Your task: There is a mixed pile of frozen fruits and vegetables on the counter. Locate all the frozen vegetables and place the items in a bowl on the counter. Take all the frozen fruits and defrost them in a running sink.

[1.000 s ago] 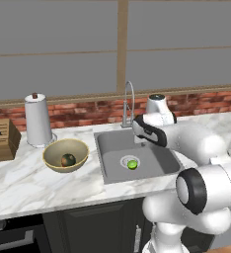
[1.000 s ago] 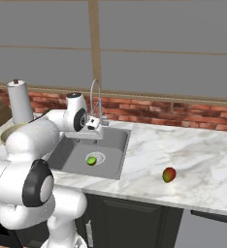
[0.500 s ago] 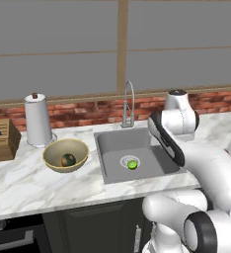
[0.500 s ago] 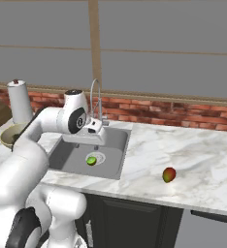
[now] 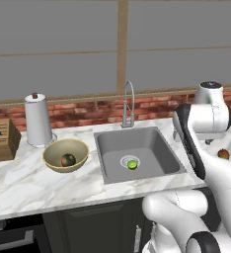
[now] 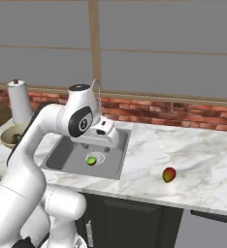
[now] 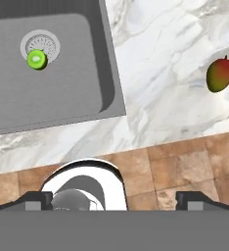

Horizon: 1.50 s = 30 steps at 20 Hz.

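The steel sink (image 5: 137,153) is the anchor here. A lime-green ball (image 5: 132,164) sits right on the round drain (image 7: 40,45) at the basin floor, and the hand view shows it (image 7: 37,59) touching the drain's edge. The arched faucet (image 5: 128,104) stands at the sink's back rim, against the red brick backsplash (image 6: 183,118).

To the sink's left on the marble counter (image 5: 28,183), the tan bowl (image 5: 65,154) holds a dark green lump (image 5: 68,159); a flash of red shows beside it, too small to name for sure. Beyond the bowl stands the paper towel roll (image 5: 38,120), and a wooden knife block (image 5: 1,140) sits further left.

Right of the sink, well apart on open marble, the red-yellow-green oval fruit (image 6: 169,174) lies alone, seen in the hand view too (image 7: 220,74).

The gripper (image 7: 114,201) hangs high toward the counter's front edge, near the sink's front right corner, its two fingertips (image 7: 38,200) spread as wide as they go, nothing between them.
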Available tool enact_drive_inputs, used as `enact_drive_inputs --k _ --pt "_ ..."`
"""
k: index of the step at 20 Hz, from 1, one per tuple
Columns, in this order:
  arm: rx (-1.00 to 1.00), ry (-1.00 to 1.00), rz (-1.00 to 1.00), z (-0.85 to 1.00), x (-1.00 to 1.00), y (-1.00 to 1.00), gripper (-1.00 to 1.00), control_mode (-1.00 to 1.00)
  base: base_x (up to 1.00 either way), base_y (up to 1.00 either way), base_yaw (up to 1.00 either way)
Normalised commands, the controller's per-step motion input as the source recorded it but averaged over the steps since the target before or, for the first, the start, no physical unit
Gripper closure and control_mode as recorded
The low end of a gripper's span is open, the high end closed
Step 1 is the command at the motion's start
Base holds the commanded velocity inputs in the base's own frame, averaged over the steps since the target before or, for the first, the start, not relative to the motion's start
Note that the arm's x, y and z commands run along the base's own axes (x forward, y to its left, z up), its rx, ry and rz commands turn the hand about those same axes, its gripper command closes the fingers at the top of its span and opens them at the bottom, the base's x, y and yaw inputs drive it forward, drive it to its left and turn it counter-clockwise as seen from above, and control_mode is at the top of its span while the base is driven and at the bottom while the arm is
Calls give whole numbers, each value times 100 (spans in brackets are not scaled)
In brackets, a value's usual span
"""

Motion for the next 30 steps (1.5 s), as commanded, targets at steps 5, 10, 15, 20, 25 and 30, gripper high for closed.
enact_drive_inputs --k 5,10,15,20,25,30 --pt "0 5 -28 3 -8 -95 -100 -100 0 0 0" --pt "0 1 -30 0 18 -100 -100 -100 0 0 0" --pt "0 0 -15 0 6 -71 -100 -100 0 0 0" --pt "5 0 0 -3 26 -45 -100 -100 0 0 0" --pt "14 0 12 -33 87 -44 -100 -100 0 0 0" --pt "14 3 17 -28 63 -45 -100 -100 0 0 0"
